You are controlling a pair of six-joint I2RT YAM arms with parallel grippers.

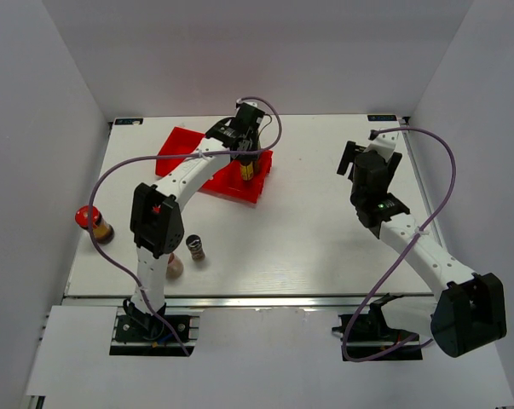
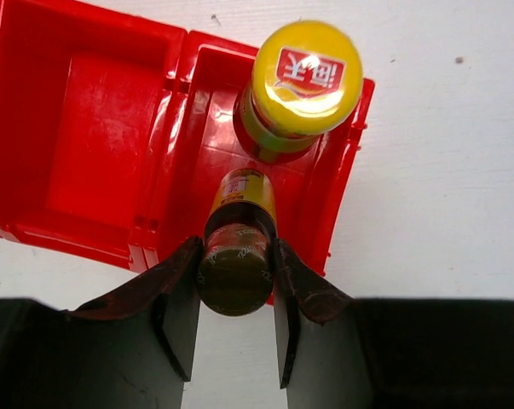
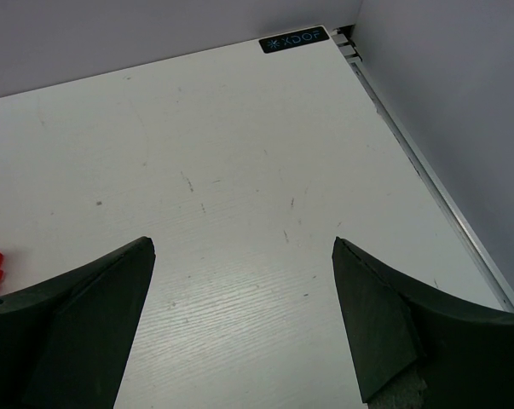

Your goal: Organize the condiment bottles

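Left gripper (image 2: 237, 245) is clamped on the olive-capped bottle (image 2: 238, 274), fingers pressed to either side of its cap. That bottle is in the tray's (image 2: 95, 119) end compartment, just beside the yellow-capped bottle (image 2: 306, 78). Whether its base rests on the floor I cannot tell. Right gripper (image 3: 241, 273) hangs with jaws wide apart over the bare table (image 3: 239, 153), holding nothing.

Risks, as I judge them:
- Letting go before the base is seated would tip the bottle against its neighbour, and both could go over.
- Fingers spreading in that narrow compartment could catch the wall.
- The red-lidded jar (image 1: 89, 218), dark-capped bottle (image 1: 194, 247) and pink-capped bottle (image 1: 174, 267) stand on the table near the left arm (image 1: 158, 221). Its cable (image 1: 137, 160) runs close to the jar and might drag it.
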